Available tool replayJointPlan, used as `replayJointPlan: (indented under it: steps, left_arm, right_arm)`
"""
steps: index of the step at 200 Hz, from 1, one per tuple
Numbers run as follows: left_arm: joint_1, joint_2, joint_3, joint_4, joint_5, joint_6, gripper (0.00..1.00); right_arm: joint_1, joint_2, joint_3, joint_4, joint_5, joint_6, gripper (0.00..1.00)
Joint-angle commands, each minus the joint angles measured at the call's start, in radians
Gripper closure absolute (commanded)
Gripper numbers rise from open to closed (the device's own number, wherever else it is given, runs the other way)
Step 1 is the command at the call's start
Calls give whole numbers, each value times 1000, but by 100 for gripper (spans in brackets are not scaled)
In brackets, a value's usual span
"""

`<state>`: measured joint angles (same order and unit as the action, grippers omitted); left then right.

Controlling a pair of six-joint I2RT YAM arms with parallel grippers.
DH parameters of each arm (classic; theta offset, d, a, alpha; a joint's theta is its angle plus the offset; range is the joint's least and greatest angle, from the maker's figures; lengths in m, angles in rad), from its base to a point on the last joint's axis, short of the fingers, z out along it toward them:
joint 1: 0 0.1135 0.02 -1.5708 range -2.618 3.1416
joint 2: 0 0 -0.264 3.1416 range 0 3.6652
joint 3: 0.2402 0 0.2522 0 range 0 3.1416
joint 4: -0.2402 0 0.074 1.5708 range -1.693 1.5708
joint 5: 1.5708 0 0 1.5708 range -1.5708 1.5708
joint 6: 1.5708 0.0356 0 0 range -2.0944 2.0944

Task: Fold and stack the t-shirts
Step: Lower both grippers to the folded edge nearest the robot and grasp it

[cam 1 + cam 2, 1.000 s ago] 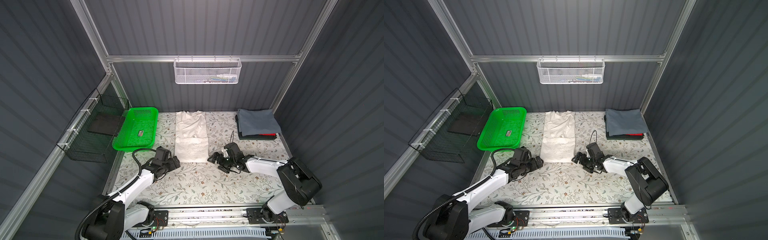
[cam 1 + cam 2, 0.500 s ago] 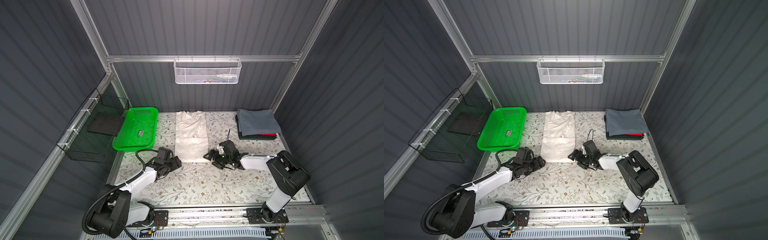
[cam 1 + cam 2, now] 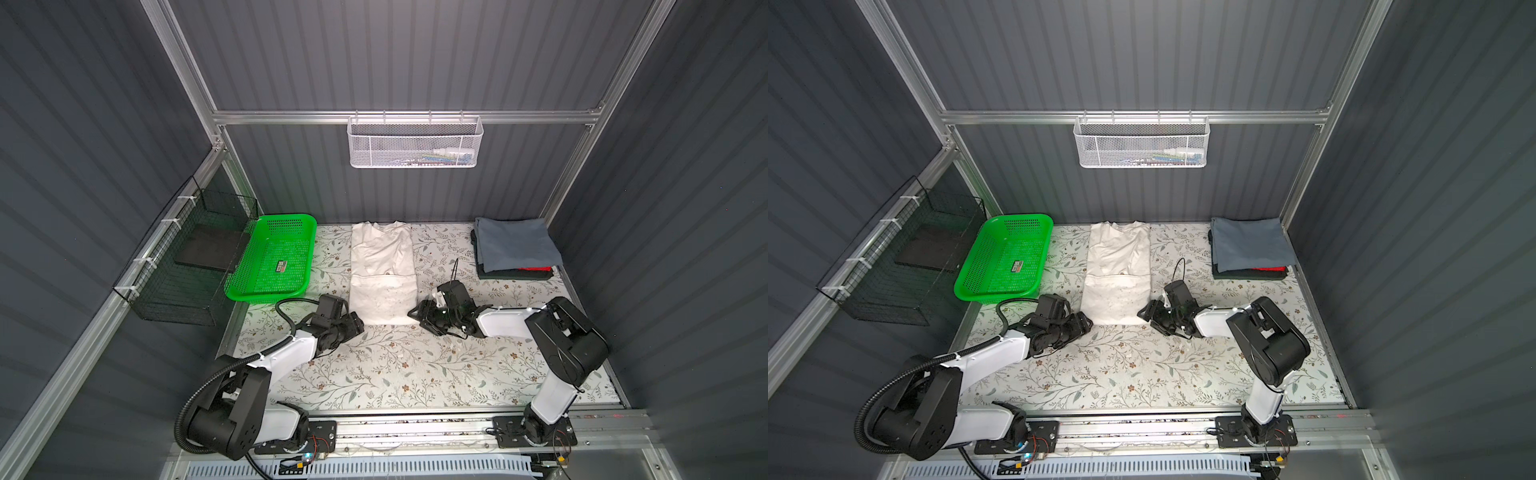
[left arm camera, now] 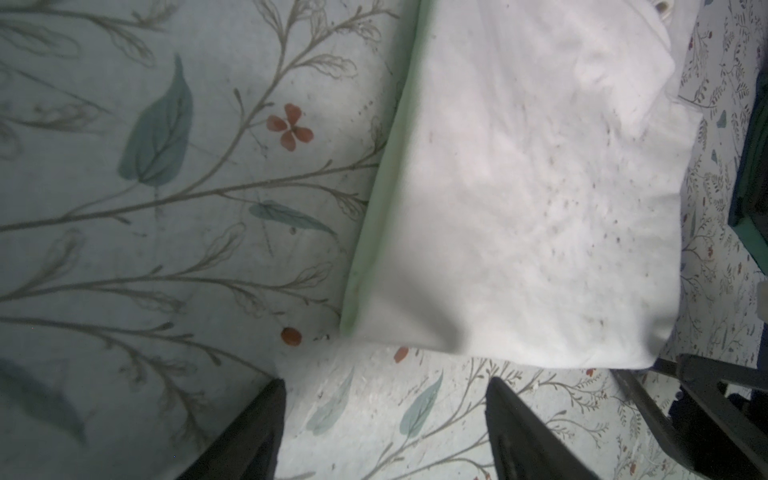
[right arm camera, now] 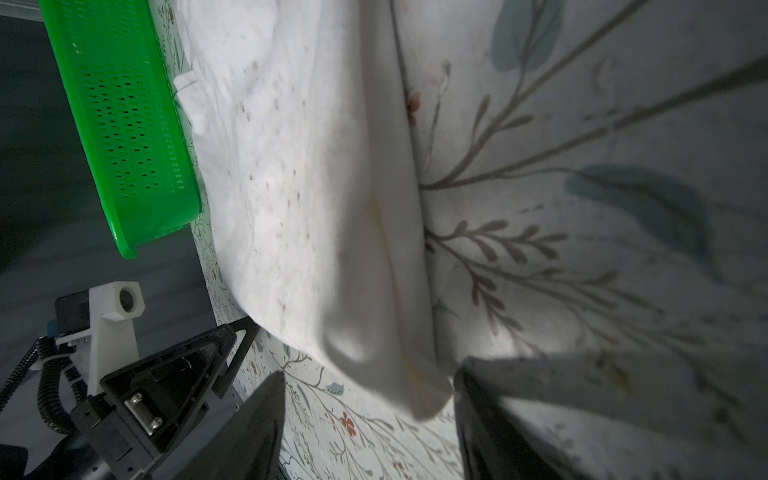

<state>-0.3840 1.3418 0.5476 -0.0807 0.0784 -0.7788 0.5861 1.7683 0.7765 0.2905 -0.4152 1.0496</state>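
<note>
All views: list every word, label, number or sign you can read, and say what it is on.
Sticker in the green basket: too small to read.
Packets in the wire basket: too blurred to read.
White tee: faint specks only, no legible text.
Nothing else carries text.

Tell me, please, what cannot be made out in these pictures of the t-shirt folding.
White wire basket: contents too small behind the mesh in both top views.
Dark tee and red tee: covered by the grey-blue tee; only edges show.
Cream tee: print folded out of sight in every view.
Label in the green basket: too small to read.
Right hand: fingers cut by the wrist view's edge; contact with the tee's corner unclear.
</note>
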Motion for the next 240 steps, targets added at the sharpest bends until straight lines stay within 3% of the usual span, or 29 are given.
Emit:
replayJointPlan:
  steps: [1,80,173,207,240]
  left_arm:
    - [8,33,-19,-16,-18,-13,25]
    - [20,135,-11,48,4,-30,34]
    - [30,253,-14,99,37,-22,60]
    - [30,263,-4,100,38,-9,73]
    - [31,290,10,101,55,3,83]
  right_arm:
    - [1,56,-5,-82,50,-2,36]
    - [-3,107,1,-73,56,12,44]
    - [-2,80,-18,-137,68,7,51]
    - [-3,76,-20,-144,113,4,58]
    - [-5,97,-6,-139,107,-3,75]
